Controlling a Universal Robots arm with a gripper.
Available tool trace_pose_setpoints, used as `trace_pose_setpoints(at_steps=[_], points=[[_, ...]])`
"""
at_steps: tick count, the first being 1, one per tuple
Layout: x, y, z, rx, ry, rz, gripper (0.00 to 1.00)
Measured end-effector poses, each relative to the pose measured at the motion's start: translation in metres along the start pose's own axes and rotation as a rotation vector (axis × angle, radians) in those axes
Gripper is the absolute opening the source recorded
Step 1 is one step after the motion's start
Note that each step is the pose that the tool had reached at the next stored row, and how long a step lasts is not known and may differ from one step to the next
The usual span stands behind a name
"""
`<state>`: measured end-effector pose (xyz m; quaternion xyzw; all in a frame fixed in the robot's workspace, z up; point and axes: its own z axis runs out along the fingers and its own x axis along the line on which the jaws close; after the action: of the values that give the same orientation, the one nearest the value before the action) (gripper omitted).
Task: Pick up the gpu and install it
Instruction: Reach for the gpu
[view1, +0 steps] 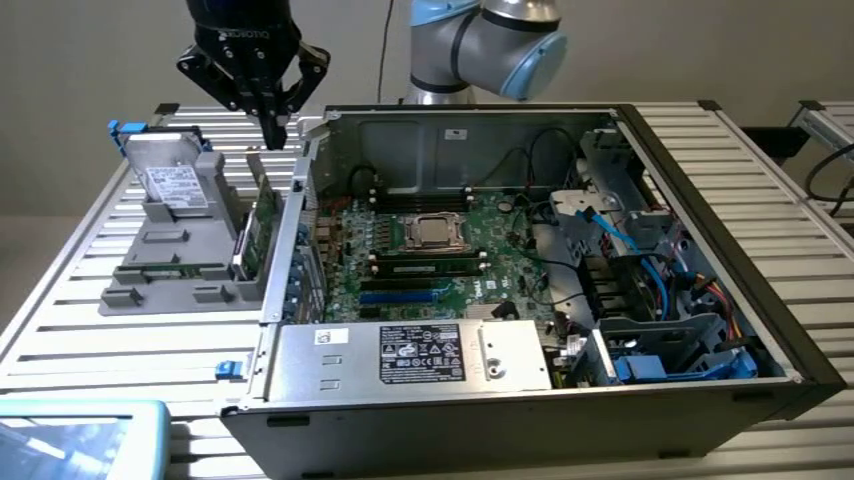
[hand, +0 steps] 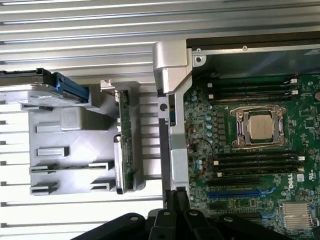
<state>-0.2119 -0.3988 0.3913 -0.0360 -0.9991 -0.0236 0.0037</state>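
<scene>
The gpu (view1: 262, 215) stands on its long edge in a grey holder (view1: 174, 270) to the exterior view's left of the open computer case (view1: 694, 200), its green board facing the case wall. My gripper (view1: 276, 138) hangs above the case's side wall, beside the gpu, fingers shut together with nothing between them. In the wrist view the gpu (hand: 124, 142) is a thin green strip in the holder (hand: 65, 150), and my shut gripper (hand: 176, 194) lies over the case's side wall. The motherboard (view1: 414, 250) lies open inside the case, with a blue slot (hand: 239, 193) near its edge.
A grey hard drive (view1: 167, 180) with a blue bracket leans in the holder's far end. The power supply (view1: 414, 355) fills the case's near side and drive bays with blue cables (view1: 654, 300) its right. A teal-rimmed screen (view1: 74, 435) sits at the slatted table's (view1: 80, 340) near left.
</scene>
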Motion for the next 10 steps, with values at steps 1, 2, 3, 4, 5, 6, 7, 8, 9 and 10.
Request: trace_pose_setpoints(at_steps=[1, 2, 3, 4, 5, 6, 7, 8, 9, 10], points=[[0.003, -0.0003, 0.0004, 0.0002, 0.0026, 0.000, 0.12], [0.006, -0.0004, 0.0009, 0.0004, 0.0055, 0.000, 0.12], [0.009, -0.0006, 0.0014, 0.0007, 0.0087, 0.000, 0.12], [0.011, -0.0006, 0.0020, 0.0009, 0.0121, 0.001, 0.12], [0.014, -0.0007, 0.0025, 0.0011, 0.0153, 0.001, 0.12], [0.017, -0.0008, 0.0030, 0.0014, 0.0185, 0.001, 0.12], [0.020, -0.0006, 0.0035, 0.0016, 0.0218, 0.001, 0.12], [0.023, -0.0004, 0.0039, 0.0017, 0.0253, 0.001, 0.12], [0.026, 0.0001, 0.0044, 0.0019, 0.0288, 0.001, 0.12], [0.029, 0.0007, 0.0048, 0.0022, 0.0325, 0.002, 0.12]])
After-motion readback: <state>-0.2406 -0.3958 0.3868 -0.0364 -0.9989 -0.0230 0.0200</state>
